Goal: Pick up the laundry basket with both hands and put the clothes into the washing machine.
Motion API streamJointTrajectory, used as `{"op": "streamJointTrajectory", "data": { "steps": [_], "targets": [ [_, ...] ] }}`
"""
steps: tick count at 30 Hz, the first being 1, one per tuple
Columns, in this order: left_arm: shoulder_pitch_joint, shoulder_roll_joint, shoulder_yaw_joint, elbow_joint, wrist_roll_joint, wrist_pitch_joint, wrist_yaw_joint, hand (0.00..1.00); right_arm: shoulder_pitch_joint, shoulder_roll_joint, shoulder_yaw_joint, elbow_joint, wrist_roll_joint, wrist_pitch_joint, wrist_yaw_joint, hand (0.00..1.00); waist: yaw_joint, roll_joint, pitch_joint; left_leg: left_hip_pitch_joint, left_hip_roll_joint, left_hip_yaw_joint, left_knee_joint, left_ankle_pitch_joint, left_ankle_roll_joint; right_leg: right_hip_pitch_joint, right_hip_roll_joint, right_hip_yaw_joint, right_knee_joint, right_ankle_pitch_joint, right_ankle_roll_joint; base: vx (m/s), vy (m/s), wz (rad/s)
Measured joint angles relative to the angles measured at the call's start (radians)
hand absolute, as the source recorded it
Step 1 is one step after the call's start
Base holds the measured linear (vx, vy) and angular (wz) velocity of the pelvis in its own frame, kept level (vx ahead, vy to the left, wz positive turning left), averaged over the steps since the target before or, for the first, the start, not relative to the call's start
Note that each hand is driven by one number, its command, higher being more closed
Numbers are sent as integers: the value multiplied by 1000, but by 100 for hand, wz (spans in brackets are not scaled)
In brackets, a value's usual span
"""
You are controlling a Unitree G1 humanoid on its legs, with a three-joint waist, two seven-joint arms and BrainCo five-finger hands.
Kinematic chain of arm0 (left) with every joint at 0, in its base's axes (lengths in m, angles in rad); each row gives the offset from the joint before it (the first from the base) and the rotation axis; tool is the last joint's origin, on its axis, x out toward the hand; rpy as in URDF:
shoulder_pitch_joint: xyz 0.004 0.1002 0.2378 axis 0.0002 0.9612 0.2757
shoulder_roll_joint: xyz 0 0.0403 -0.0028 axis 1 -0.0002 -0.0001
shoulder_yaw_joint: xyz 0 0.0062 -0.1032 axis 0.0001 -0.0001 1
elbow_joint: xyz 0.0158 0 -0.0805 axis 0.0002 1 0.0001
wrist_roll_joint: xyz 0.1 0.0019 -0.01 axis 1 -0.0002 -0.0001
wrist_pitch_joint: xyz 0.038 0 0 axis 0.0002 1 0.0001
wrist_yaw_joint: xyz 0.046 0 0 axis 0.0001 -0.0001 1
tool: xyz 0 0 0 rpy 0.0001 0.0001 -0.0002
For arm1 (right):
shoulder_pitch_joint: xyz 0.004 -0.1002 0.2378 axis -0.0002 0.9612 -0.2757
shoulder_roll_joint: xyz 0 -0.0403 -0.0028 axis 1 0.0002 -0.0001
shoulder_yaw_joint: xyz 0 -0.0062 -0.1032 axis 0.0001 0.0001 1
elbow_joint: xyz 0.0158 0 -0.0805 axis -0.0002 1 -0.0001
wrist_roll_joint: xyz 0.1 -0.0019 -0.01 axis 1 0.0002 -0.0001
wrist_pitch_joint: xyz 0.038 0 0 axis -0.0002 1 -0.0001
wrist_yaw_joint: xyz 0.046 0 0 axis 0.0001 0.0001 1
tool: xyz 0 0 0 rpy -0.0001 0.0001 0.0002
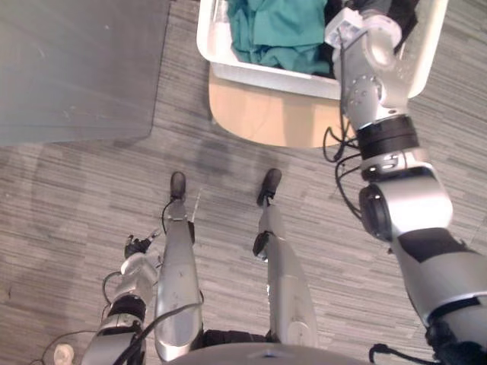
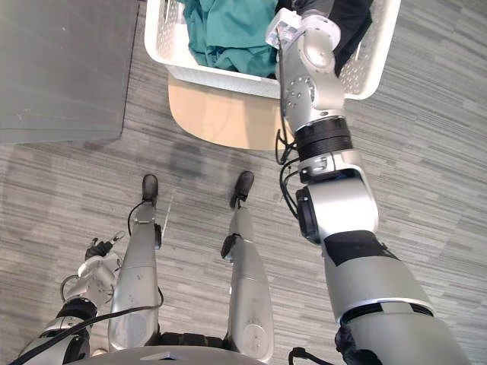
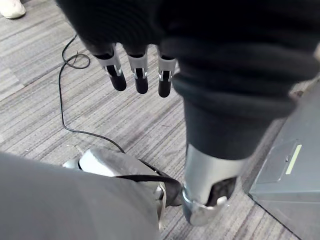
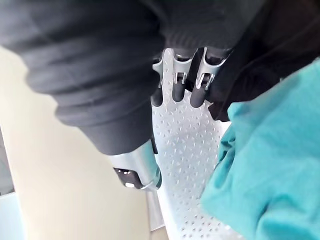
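The laundry basket [image 1: 207, 39], with clothes [image 1: 280, 29] in it, sits on a small table [image 1: 259, 115] ahead; a cabinet [image 1: 76, 68] stands to its left.

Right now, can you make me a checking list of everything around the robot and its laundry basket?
Surface: grey striped carpet; pale wooden table under the basket.
Job's things: white laundry basket on the table, holding teal clothes and dark clothes.
Clutter: nothing seen.
Hands: right hand partly closed, inside the basket by its holed wall; left hand open, hanging low over the carpet.
Cables: black cable on the carpet.
Surroundings: grey box-like unit left of the table.
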Motion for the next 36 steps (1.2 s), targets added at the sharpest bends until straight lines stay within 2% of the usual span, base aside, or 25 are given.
{"op": "streamJointTrajectory", "data": {
  "steps": [1,5,6,9,12,14,16,20,22,25,28,36],
  "targets": [
    [0,-1,-1,0,0,1,0,0,18,22,-6,-34,28,-17,-1,100,-1,0,0,14,0,5,0,-3,1,11,0,3,0,0,0,-40,18,-3],
    [5,-2,-7,-20,1,21,0,0,30,66,-2,-91,47,-28,0,100,-8,0,0,52,0,19,0,-8,3,42,-1,9,0,0,0,-38,20,-5],
    [8,-2,-7,-28,2,24,-2,0,30,69,1,-107,46,-28,1,0,-12,0,0,58,0,18,-1,-8,3,48,-1,8,0,0,-1,-40,15,2],
    [26,2,-6,-45,2,30,-6,0,20,56,61,-144,13,-22,13,0,-31,-1,-1,74,-1,21,-16,-5,2,56,-3,8,0,-3,-2,-43,11,3],
    [61,1,-5,-82,5,29,-9,0,-39,-49,234,-147,-173,42,54,0,-46,-1,-1,80,-1,19,-44,11,-1,54,-3,1,0,-3,-3,-37,-4,5],
    [75,4,1,-79,19,30,-25,0,-99,-133,383,-174,-373,78,98,0,-54,-1,-1,86,0,20,-59,19,-2,52,-2,0,0,-3,-3,-16,-5,1],
    [79,8,5,-78,40,28,-47,0,-173,-235,570,-224,-559,80,149,0,-56,-3,-2,87,3,19,-65,21,-2,52,1,-3,0,-1,-4,-15,-1,0],
    [79,18,5,-75,70,26,-77,0,-196,-289,761,-238,-764,81,237,0,-52,-12,-8,84,4,17,-66,21,-2,53,1,-7,0,0,-5,-20,11,3],
    [79,29,7,-68,91,26,-86,0,-198,-298,906,-235,-881,81,344,0,-48,-16,-10,78,5,12,-67,21,-2,52,1,-15,0,2,-9,-24,18,7],
    [79,35,13,-56,98,26,-92,0,-203,-290,926,-193,-960,80,404,0,-41,-16,-10,62,4,-5,-67,23,-2,48,2,-32,0,2,-8,-33,19,12],
    [79,38,10,-48,98,26,-92,0,-245,-290,926,-138,-995,82,415,0,-32,-21,-13,50,4,-10,-67,27,-2,39,1,-35,0,2,-9,-43,20,4],
    [79,41,-12,-63,96,2,-91,0,-298,-291,918,-2,-997,108,414,0,-24,-26,-16,8,4,-35,-69,35,-1,11,2,-58,0,4,-11,-52,14,6]
  ]
}}
